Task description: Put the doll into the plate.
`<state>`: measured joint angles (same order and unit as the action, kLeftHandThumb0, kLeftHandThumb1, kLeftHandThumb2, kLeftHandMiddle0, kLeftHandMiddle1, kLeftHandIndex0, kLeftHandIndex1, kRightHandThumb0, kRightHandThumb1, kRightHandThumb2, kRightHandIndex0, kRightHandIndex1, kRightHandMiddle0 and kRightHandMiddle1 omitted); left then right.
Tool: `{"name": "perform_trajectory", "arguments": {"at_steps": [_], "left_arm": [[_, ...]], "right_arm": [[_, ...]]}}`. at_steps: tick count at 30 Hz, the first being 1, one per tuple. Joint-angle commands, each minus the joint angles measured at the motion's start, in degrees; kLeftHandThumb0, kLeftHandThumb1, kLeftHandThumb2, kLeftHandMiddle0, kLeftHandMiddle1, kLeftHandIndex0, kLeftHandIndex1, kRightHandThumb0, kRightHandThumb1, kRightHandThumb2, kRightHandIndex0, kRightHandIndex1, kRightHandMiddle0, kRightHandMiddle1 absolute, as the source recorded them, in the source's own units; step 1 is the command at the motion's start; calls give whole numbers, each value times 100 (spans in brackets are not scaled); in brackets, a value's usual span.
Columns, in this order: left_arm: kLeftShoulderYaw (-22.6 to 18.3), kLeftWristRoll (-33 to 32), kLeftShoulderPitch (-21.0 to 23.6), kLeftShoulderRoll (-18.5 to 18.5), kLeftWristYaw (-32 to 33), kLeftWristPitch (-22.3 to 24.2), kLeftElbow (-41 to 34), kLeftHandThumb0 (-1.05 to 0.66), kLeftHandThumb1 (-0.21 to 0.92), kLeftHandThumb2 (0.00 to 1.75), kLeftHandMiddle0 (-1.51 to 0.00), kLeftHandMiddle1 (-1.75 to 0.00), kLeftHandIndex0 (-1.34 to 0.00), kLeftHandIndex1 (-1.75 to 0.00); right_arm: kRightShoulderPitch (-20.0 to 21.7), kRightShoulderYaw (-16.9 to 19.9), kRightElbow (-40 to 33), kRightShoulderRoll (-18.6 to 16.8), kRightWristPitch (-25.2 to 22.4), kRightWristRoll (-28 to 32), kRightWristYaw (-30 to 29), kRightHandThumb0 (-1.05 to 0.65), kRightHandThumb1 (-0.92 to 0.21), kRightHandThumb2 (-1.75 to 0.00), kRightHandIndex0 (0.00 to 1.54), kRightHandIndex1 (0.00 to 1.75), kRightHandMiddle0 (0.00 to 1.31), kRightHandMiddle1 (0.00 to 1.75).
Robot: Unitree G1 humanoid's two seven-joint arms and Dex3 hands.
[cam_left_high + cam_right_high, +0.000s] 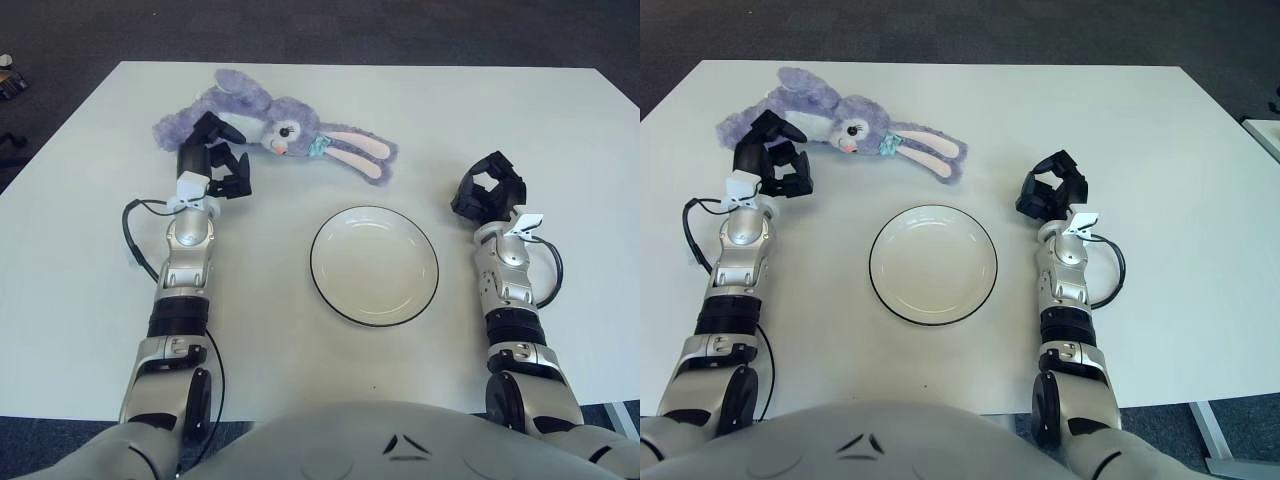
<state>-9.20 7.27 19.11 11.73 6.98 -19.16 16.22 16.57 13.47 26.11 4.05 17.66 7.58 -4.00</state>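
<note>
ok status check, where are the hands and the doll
Left hand open at the doll's body, no grip yet. Right hand idle, right of the plate. Doll lying on the table behind the plate. Nothing between doll and plate.

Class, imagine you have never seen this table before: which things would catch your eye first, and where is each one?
First, the fluffy purple plush rabbit doll with long pink-lined ears, lying on its side at the far left of the white table. The robot's left hand is at the doll's body, fingers spread. Next comes the empty round white plate with a dark rim at the centre, with the right hand showing to its right.
</note>
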Motion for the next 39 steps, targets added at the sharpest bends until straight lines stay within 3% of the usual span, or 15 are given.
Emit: {"name": "perform_trajectory", "arguments": {"at_steps": [1,7,12,13,15,18,19,21,24,29,35,39], "left_arm": [[-23,183,223,145,220,-371,97,-2,29,135,-60,-174,-47,-173],[15,368,330,286,323,-694,33,-1,34,124,-62,-156,-45,-174],[30,505,387,389,416,-1032,151,-1,40,116,-58,-156,-40,-175],[31,534,391,408,434,-1067,147,-1,52,102,-46,-158,-35,-175],[33,626,380,433,496,-1129,108,-1,63,89,-35,-160,-30,-175],[51,888,335,457,689,-1227,-47,-24,74,74,-11,-142,-28,-173],[58,960,325,460,745,-1250,-84,-29,58,90,-7,-132,-18,-165],[73,1162,325,488,900,-1309,-120,-33,39,108,-4,-116,-9,-155],[101,1511,337,546,1110,-1196,-192,-37,23,119,-1,-90,-3,-142],[161,1835,351,639,1114,-806,-370,-49,18,118,0,-56,0,-127],[367,2207,308,1053,464,-1,-786,-54,13,115,0,-15,0,-110],[482,2326,290,1287,103,310,-989,-50,9,117,0,-4,0,-103]], "right_arm": [[-404,-25,206,-183,-102,0,-40,-48,-31,-133,140,175,62,175],[-403,-43,218,-168,-91,-47,-84,-48,-31,-132,140,175,61,175],[-398,-49,220,-164,-89,-65,-106,-48,-31,-132,140,175,62,175],[-398,-52,218,-163,-94,-69,-111,-48,-31,-133,139,175,62,175],[-399,-58,211,-160,-106,-75,-121,-48,-31,-133,139,175,62,175],[-395,-68,200,-147,-135,-83,-132,-48,-31,-133,139,175,62,175],[-395,-71,198,-145,-140,-83,-132,-48,-31,-133,139,175,62,175],[-397,-74,195,-142,-138,-78,-120,-48,-31,-133,139,175,62,175],[-397,-78,199,-135,-141,-66,-95,-48,-31,-133,139,175,62,175],[-396,-77,205,-131,-159,-52,-89,-48,-32,-132,140,175,61,175],[-410,-79,167,-157,-193,-84,-172,-48,-33,-131,139,175,60,175],[-410,-80,158,-177,-183,-110,-248,-48,-33,-130,139,175,60,175]]}}
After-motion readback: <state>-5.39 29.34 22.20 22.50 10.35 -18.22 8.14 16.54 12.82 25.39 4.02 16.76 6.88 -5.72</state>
